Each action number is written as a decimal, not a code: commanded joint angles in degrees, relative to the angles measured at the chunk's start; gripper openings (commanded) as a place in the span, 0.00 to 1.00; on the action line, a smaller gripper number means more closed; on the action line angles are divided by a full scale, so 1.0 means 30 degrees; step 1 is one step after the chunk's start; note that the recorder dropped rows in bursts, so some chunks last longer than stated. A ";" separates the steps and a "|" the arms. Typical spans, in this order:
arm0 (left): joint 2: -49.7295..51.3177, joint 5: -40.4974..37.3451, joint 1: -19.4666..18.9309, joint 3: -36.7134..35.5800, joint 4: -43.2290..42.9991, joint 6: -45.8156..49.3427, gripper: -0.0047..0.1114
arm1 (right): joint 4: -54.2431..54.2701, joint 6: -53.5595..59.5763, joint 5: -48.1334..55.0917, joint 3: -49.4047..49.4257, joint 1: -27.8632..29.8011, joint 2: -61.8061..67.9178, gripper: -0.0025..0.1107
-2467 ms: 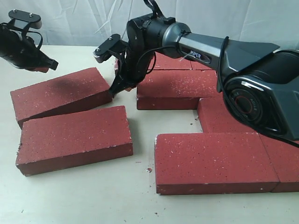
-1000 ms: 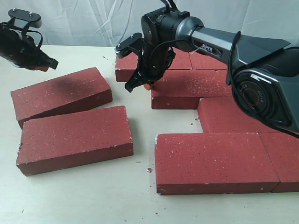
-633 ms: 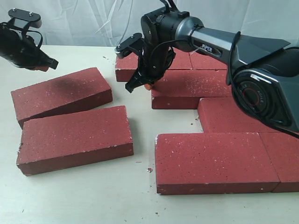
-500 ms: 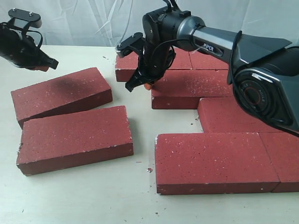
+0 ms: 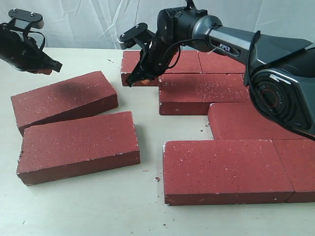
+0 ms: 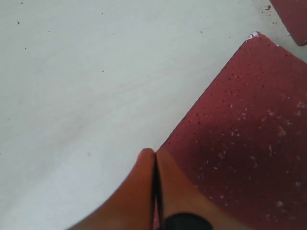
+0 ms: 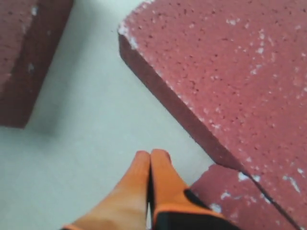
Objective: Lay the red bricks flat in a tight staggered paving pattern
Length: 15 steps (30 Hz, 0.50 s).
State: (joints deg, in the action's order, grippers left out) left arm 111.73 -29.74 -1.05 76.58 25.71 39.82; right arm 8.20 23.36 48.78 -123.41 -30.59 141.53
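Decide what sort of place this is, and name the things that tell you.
Probably a robotics lab bench, not a building site: the red bricks lie on a smooth pale tabletop, a white cloth backdrop hangs behind, and a black robot arm marked PIPER reaches over them.

You get the left gripper (image 5: 54,65) only partly — the exterior view's left edge cuts off its black body. The black right arm (image 5: 231,44) hides part of the back row of dark-red speckled rectangular paving bricks (image 5: 216,63), and the right edge clips the nearest row's end brick (image 5: 301,169). In the left wrist view one brick (image 6: 249,143) runs out of frame; of another only a corner (image 6: 293,14) shows. The right wrist view is soft — the right gripper (image 7: 150,154) does not touch the table (image 7: 86,143).
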 commanded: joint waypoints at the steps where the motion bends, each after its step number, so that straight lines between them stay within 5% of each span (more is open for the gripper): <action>1: -0.0401 0.0062 0.0014 -0.0088 0.0151 0.0008 0.04 | 0.1887 0.1474 0.0971 0.0068 -0.0525 -0.1221 0.01; 10: -0.4144 -0.1791 0.0014 -0.2144 0.1111 0.0454 0.04 | 0.0911 0.0983 0.7060 0.0068 -0.1116 -0.4334 0.01; 15: -0.6516 -0.2736 0.0014 -0.4464 0.0587 0.0725 0.04 | 0.0717 -0.1031 0.7060 0.0708 -0.1116 -0.5352 0.01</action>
State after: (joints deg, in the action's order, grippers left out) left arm 96.01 -35.88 -1.05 66.87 28.19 41.56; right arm 11.08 23.96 69.14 -123.13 -34.11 127.54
